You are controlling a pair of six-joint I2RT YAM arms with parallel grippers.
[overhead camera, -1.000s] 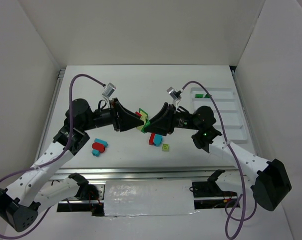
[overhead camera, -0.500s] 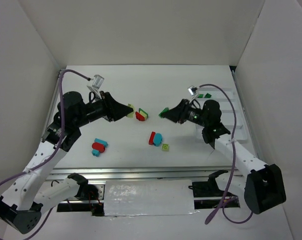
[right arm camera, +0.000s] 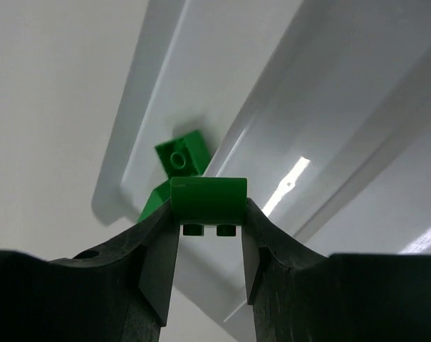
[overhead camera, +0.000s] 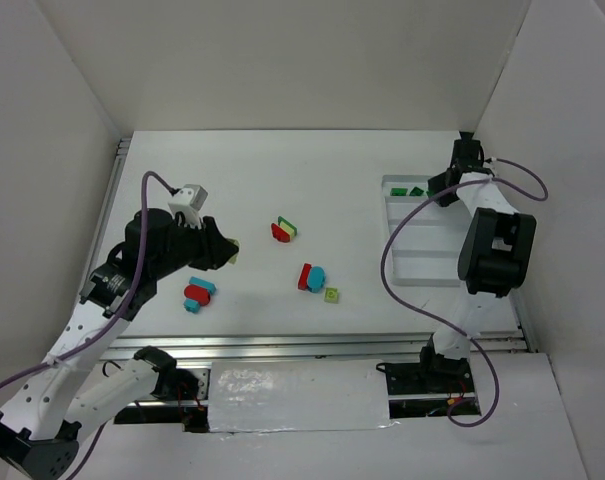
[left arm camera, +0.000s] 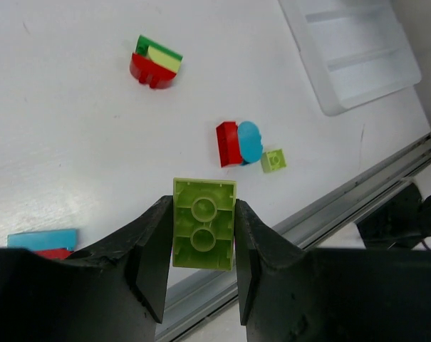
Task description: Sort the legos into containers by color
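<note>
**Both arms hold bricks**

The left gripper clamps a yellow-green brick above the table, with a red-and-cyan pair lying just beyond. The right gripper pinches a dark green brick over the tray — two green bricks sit in its end compartment.

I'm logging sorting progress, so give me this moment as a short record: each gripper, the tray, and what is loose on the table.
left gripper: shut on a yellow-green two-stud plastic brick, above the table
right gripper: shut on a dark green plastic brick, above the far end of the white plastic tray
tray contents: dark green bricks in the farthest compartment
loose on table: red-green-yellow stack; red brick touching cyan round piece; small yellow-green brick; cyan and red bricks near the left arm
</note>
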